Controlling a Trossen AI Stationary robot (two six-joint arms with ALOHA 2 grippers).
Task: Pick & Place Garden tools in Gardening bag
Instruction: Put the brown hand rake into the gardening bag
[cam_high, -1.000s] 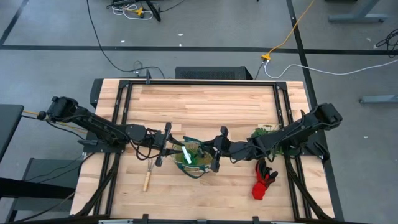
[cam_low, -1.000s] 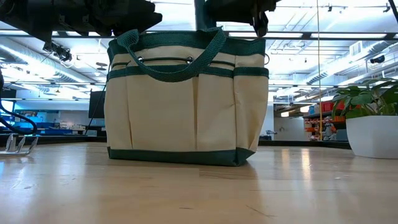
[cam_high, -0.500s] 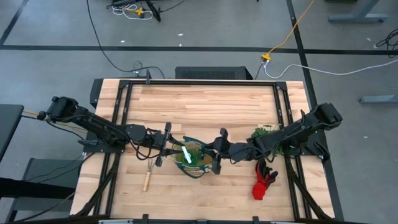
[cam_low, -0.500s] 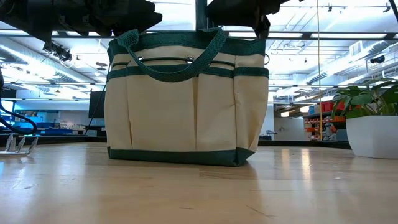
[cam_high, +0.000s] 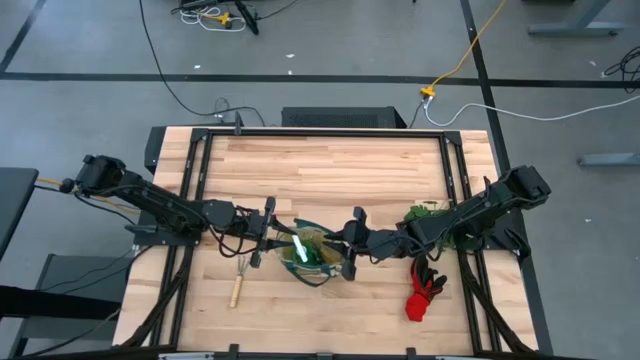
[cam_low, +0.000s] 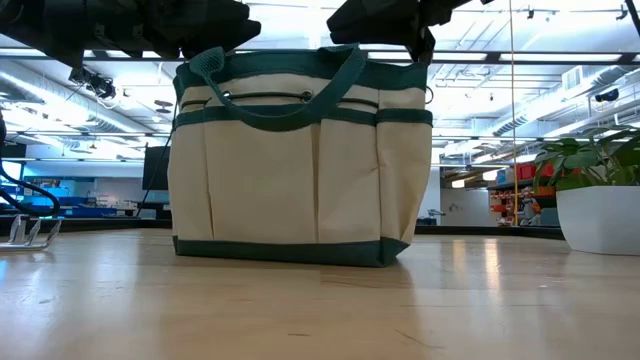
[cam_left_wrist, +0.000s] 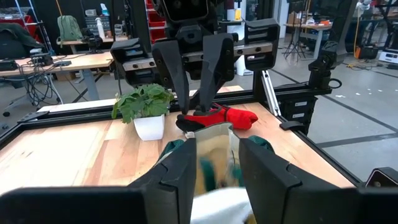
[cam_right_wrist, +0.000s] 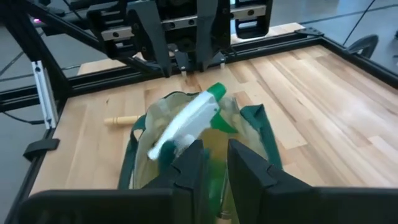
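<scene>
On the left of the counter (cam_high: 330, 165) a wooden-handled rake (cam_high: 238, 285) lies flat near the front edge; it looks light and rigid, and the plain handle is the obvious place to take it, since the metal tines would likely slip between the fingers. Just beside it the left claw (cam_high: 266, 232) sits at the left rim of the gardening bag (cam_high: 318, 255), its fingers (cam_left_wrist: 180, 168) parted and empty. The bag is soft cloth and would sag or slide if pushed, so the rim probably needs steadying. A green spray bottle (cam_right_wrist: 186, 119) leans in the bag's mouth, green nozzle up toward the back left; it is smooth plastic, likely slick, best taken across the narrow neck or body. The right claw (cam_high: 349, 243) hovers at the bag's right rim, fingers (cam_right_wrist: 186, 167) slightly parted and apparently empty. Further right lie the red-black gloves (cam_high: 422, 291), limp and easy to pinch anywhere, near a potted plant (cam_high: 428, 210)
</scene>
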